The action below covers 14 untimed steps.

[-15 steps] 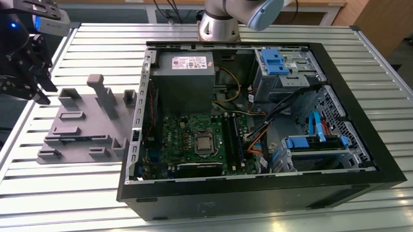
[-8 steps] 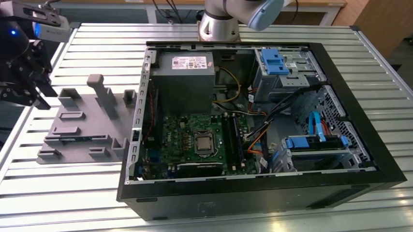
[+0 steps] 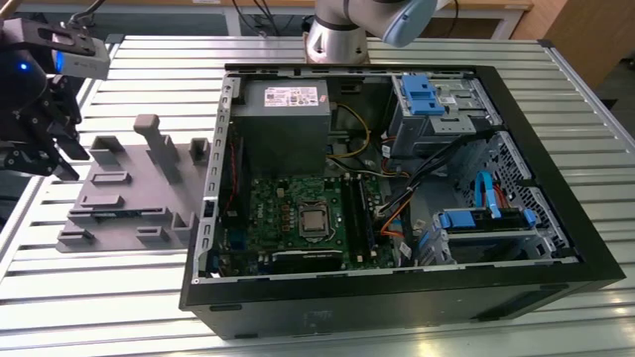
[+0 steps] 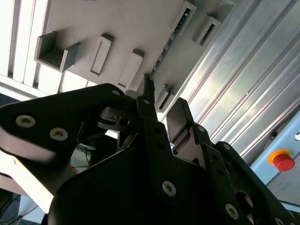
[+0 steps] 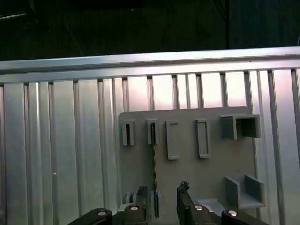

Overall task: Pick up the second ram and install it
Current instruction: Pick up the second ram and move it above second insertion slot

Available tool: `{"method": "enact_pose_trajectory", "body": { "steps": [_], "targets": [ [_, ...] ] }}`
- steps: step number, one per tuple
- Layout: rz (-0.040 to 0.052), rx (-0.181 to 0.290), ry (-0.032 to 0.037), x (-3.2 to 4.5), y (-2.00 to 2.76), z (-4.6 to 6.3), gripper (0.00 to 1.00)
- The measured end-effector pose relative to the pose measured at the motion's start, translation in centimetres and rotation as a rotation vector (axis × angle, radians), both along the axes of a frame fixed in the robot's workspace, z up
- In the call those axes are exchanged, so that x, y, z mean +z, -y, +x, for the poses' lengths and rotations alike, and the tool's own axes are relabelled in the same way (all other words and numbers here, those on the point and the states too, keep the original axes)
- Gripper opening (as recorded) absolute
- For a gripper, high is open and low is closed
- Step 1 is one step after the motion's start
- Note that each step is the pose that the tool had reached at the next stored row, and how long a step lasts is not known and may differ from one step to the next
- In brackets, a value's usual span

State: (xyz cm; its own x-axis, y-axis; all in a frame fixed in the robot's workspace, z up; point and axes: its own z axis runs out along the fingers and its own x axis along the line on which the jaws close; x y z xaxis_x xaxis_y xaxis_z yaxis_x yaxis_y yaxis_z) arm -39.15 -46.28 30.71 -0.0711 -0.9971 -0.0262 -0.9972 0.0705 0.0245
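The second ram [image 5: 153,159] stands on edge in a slot of the grey holder plate [image 5: 206,173], seen as a thin dark line. In the second wrist view the ram [image 4: 164,51] runs along the same plate [image 4: 117,23]. In the exterior view a teal strip of the ram [image 3: 107,214] shows low in the holder [image 3: 129,193]. My gripper [image 5: 161,204] is open, one dark finger on each side of the ram's near end, not touching it. From outside, the gripper [image 3: 55,156] hangs at the holder's left edge. The fingers [image 4: 147,105] point at the ram.
An open black computer case [image 3: 555,223] lies to the exterior view's right of the holder. It holds a green motherboard [image 3: 288,204] with dark memory slots [image 3: 352,216], a power supply [image 3: 282,111], cables and blue drive bays [image 3: 427,93]. The arm's base [image 3: 337,37] stands behind the case on the ribbed metal table [image 3: 100,297].
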Motion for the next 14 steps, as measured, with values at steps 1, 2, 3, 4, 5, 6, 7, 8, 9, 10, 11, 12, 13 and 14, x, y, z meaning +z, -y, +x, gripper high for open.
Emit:
{"method": "enact_pose_trajectory", "body": {
  "steps": [1, 2, 3, 4, 5, 6, 7, 8, 9, 10, 11, 12, 13, 14],
  "targets": [
    [0.0, 0.005, 0.0, -0.17, 0.0, 0.0, 0.38],
    [-0.0001, 0.011, 0.0, -0.33, 0.0, 0.0, 0.38],
    [-0.0001, 0.022, -0.0001, -0.5, 0.0, 0.0, 0.38],
    [-0.0001, 0.036, -0.0001, -0.65, 0.01, 0.0, 0.38],
    [-0.0001, 0.047, -0.0001, -0.81, 0.0, 0.0, 0.38],
    [0.0, 0.056, 0.0, -1.0, 0.0, 0.0, 0.38],
    [0.0, 0.059, 0.0001, -1.18, 0.01, 0.0, 0.38],
    [0.0, 0.059, 0.0, -1.36, 0.02, 0.0, 0.38],
    [0.0, 0.06, 0.0, -1.54, 0.03, 0.0, 0.38],
    [0.0, 0.059, 0.0, -1.72, 0.03, 0.0, 0.38],
    [0.0, 0.06, 0.0, -1.91, 0.04, 0.0, 0.38],
    [0.0, 0.06, 0.0001, -2.09, 0.05, 0.0, 0.38],
    [0.0, 0.06, 0.0, -2.25, 0.06, 0.0, 0.38],
    [0.0, 0.06, 0.0, -2.41, 0.08, 0.0, 0.38]
  ]
}}
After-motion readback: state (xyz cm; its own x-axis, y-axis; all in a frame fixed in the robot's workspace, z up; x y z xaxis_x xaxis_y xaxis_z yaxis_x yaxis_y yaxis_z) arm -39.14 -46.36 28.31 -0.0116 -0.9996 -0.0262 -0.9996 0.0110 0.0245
